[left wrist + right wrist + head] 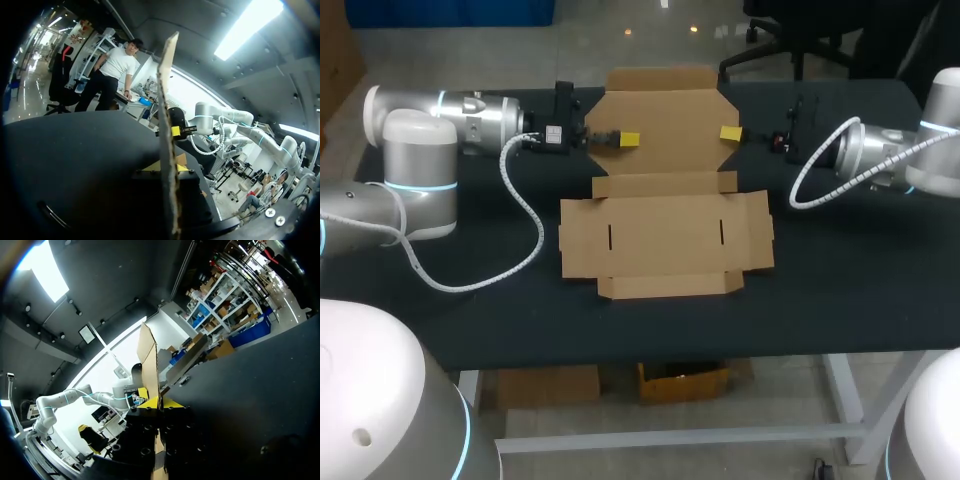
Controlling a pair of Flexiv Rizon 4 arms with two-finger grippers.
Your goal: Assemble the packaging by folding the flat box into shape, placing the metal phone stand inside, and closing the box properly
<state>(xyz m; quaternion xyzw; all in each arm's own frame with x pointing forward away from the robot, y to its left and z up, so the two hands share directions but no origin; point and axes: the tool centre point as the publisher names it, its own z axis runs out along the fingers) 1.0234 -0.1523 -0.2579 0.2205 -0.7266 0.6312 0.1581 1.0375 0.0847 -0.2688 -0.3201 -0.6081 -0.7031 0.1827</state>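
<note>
Cardboard box (665, 238) with its back panel (660, 118) gripped from both sides.
Seen from my seat, the box's front half lies flat and unfolded on the black table (840, 290), while the back panel stands raised behind it. My left gripper (628, 139) pinches that panel at the box's left side and my right gripper (730, 133) pinches it at the box's right side. Each wrist view shows the cardboard edge-on and upright, pressed between the two yellow tips.
</note>
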